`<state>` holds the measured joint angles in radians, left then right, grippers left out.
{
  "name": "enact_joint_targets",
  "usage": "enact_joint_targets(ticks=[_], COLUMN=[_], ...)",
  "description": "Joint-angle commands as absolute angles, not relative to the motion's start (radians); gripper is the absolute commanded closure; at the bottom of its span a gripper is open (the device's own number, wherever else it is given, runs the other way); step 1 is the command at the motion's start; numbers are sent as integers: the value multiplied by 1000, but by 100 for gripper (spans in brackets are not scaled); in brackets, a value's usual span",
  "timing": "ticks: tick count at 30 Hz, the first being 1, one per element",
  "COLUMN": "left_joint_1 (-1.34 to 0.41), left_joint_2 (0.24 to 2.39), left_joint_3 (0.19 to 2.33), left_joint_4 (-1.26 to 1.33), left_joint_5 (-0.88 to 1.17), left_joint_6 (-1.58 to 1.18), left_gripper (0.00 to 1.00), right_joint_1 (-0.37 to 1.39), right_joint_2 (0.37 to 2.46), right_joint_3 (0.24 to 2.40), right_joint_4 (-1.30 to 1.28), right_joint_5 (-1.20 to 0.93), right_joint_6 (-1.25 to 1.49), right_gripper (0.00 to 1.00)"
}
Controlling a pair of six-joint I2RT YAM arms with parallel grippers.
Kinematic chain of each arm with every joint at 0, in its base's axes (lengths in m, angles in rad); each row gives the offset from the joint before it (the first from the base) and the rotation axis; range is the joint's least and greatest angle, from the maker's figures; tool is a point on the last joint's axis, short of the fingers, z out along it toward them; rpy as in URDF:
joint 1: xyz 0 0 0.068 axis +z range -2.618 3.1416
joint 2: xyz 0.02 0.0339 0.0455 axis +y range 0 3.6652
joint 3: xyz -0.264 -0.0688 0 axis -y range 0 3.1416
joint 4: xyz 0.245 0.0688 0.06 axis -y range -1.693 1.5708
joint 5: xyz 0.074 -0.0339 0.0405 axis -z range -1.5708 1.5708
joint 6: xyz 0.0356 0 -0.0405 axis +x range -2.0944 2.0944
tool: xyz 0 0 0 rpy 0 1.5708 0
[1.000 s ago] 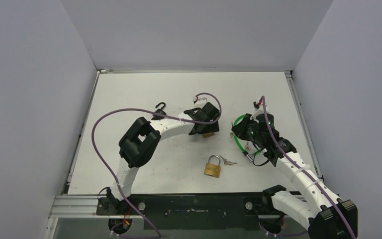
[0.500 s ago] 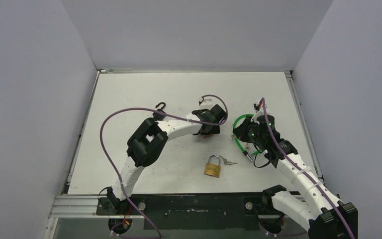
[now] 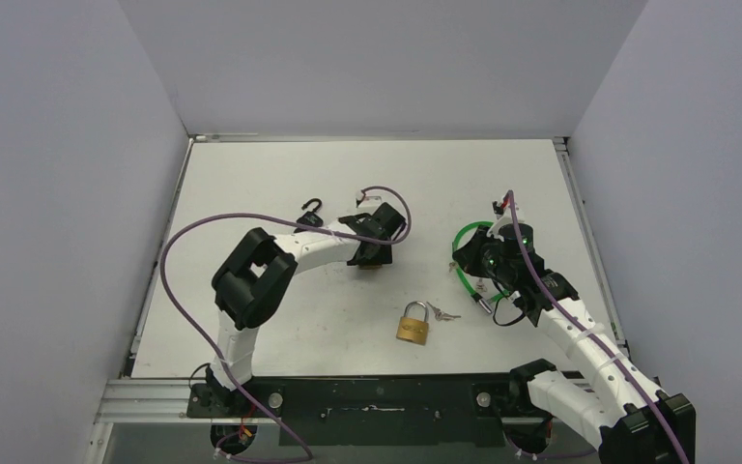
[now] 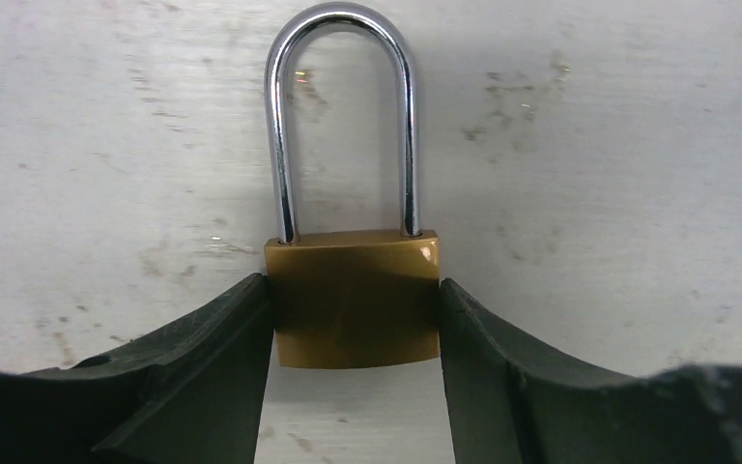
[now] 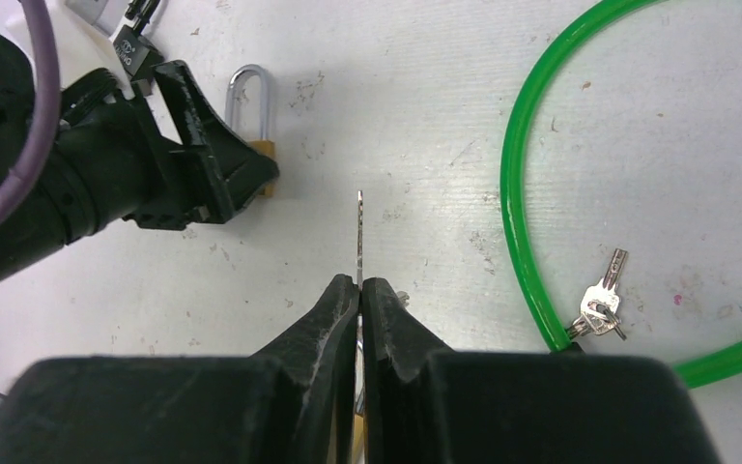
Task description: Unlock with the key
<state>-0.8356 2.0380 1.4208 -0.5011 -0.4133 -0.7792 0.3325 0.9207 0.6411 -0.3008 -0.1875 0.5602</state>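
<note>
A brass padlock (image 4: pixel 353 300) with a long chrome shackle lies flat on the table. My left gripper (image 4: pixel 354 283) is shut on its body, one black finger pressed against each side. From above, this gripper (image 3: pixel 374 255) sits mid-table with a little brass showing beneath it. In the right wrist view the same padlock (image 5: pixel 264 147) pokes out of the left gripper's fingers. My right gripper (image 5: pixel 359 282) is shut on a key (image 5: pixel 359 232). The blade sticks out edge-on past the fingertips, a short way from the padlock. In the top view the right gripper (image 3: pixel 458 257) hovers right of the left one.
A second brass padlock (image 3: pixel 413 324) lies nearer the arm bases with small keys (image 3: pixel 443 313) beside it. A green cable loop (image 5: pixel 514 193) with a key bunch (image 5: pixel 601 302) lies under the right arm. A black padlock (image 3: pixel 311 208) rests left of the left gripper.
My left gripper's fingers have closed in onto the padlock's body, and the gripper has shifted left across the table. The right arm has stayed put with the key.
</note>
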Motion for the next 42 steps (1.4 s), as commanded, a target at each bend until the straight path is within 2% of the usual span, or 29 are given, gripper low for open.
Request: enact_joint_targets(ticks=[1, 4, 8, 13, 16, 25, 28, 31, 32, 36, 42], left_joint_1=[-785, -777, -762, -748, -744, -744, -740, -736, -734, -718, -695], left_joint_2=[1967, 1971, 1986, 2044, 2080, 2156, 2171, 2142, 2121, 2039, 1885], left_joint_3=[1353, 1362, 1369, 1425, 1469, 1514, 1510, 1492, 1481, 1478, 1462], left_joint_4=[-482, -523, -534, -605, -660, -754, -752, -727, -709, -671, -597], left_joint_5=[-354, -354, -326, -316, -326, -314, -299, -295, -295, -255, -157], left_joint_6=[-755, -762, -764, -771, -777, -771, -767, -779, -783, -800, -862], left_gripper=[58, 40, 34, 31, 36, 35, 41, 66, 71, 79, 81], right_joint_1=[323, 322, 322, 322, 322, 322, 322, 322, 321, 323, 349], right_joint_2=[920, 925, 925, 927, 928, 923, 919, 918, 918, 931, 974], right_joint_3=[667, 665, 664, 666, 666, 662, 660, 662, 664, 664, 680], right_joint_4=[-265, -261, -258, -259, -257, -242, -242, -247, -248, -223, -122], right_joint_5=[-187, -192, -196, -200, -199, -192, -190, -191, -194, -238, -404], right_joint_6=[557, 561, 566, 565, 566, 570, 570, 563, 559, 543, 517], right_gripper=[100, 100, 100, 100, 100, 100, 100, 100, 100, 100, 100])
